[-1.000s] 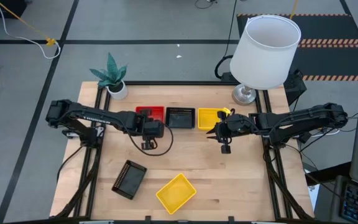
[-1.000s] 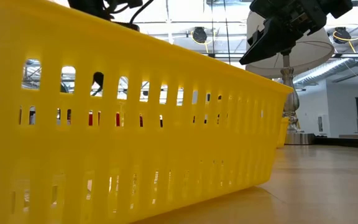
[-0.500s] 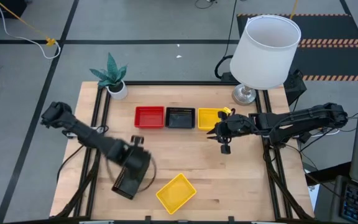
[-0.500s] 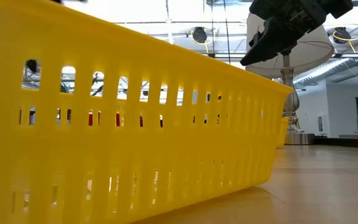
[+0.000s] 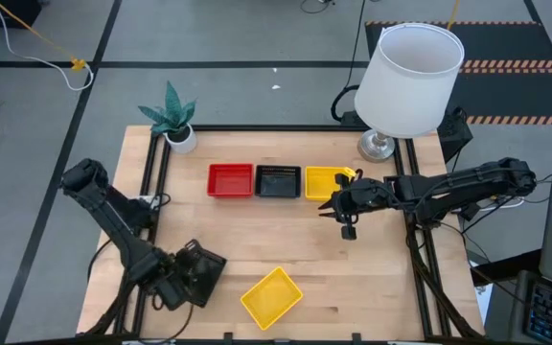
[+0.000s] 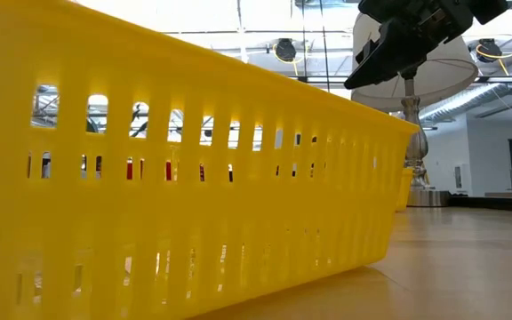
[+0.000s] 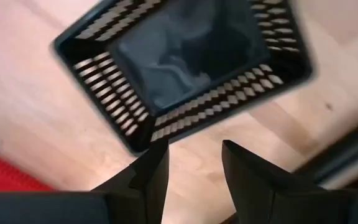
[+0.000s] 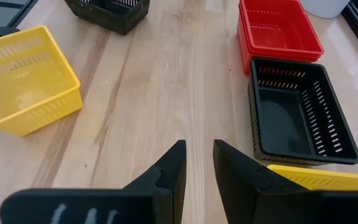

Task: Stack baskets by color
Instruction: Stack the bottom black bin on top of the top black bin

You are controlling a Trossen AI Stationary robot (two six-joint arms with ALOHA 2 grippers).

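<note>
While the left gripper (image 5: pixel 182 280) hangs with its fingers (image 7: pixel 151 174) parted and empty over the loose black basket (image 5: pixel 199 275) near the table's (image 5: pixel 381 287) front left, that basket rests on the wood just ahead of the fingertips. A red basket (image 5: pixel 230 179), a second black basket (image 5: pixel 278 180) and a yellow basket (image 5: pixel 328 181) stand side by side in a row at the table's back, and another yellow basket (image 5: pixel 272 296) lies tilted at the front centre. Beside the row's yellow end, the right gripper (image 5: pixel 347 215) hovers above bare wood, its fingers (image 8: pixel 166 171) slightly apart and holding nothing, with the white lampshade (image 5: pixel 408 79) and potted plant (image 5: pixel 172 117) at the back corners.
</note>
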